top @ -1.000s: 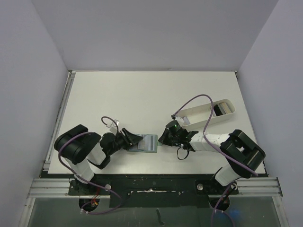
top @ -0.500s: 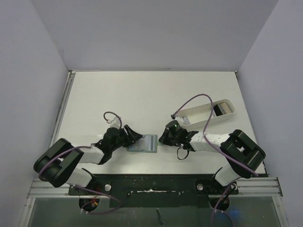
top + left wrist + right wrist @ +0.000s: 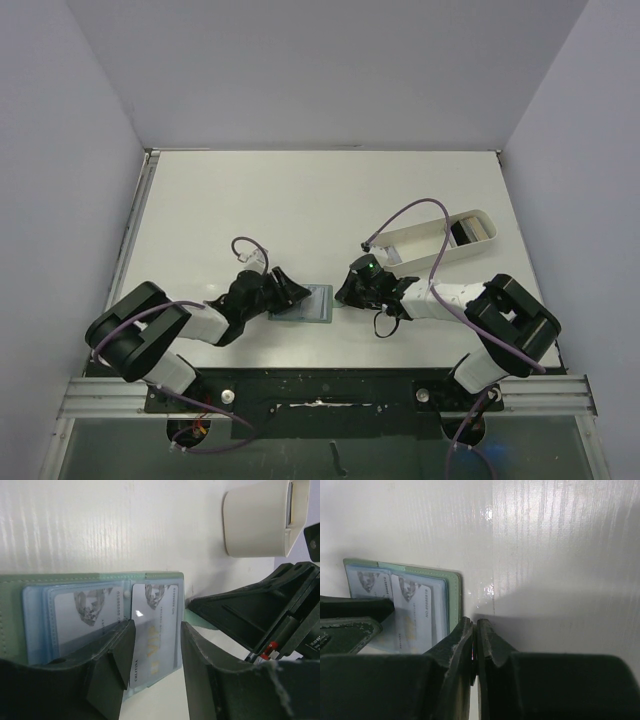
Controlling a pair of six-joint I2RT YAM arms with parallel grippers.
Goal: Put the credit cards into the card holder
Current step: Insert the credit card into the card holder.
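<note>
Your left gripper (image 3: 155, 645) is hovering low with its fingers (image 3: 114, 655) spread apart and nothing pinched between them. Directly under and ahead of them the card holder (image 3: 11, 615) is lying open on the white table (image 3: 300, 200), pale blue inside facing up. Two pale credit cards (image 3: 152, 630) are sitting in its clear sleeves; one is showing through the gap between the fingers, and the other is just to the left of the left finger.

Your right gripper (image 3: 476, 630) is facing the left one from the other side of the card holder (image 3: 454, 600), fingers pressed together. Its tips are resting at the green edge nearest to it; you cannot tell whether they are pinching that edge or only touching it. From that wrist the same credit cards (image 3: 415, 610) are showing just beyond and to the left of the tips.

Behind the right gripper (image 3: 345, 293), well apart from the card holder (image 3: 318, 303), a long white tray (image 3: 420, 240) is lying at an angle
</note>
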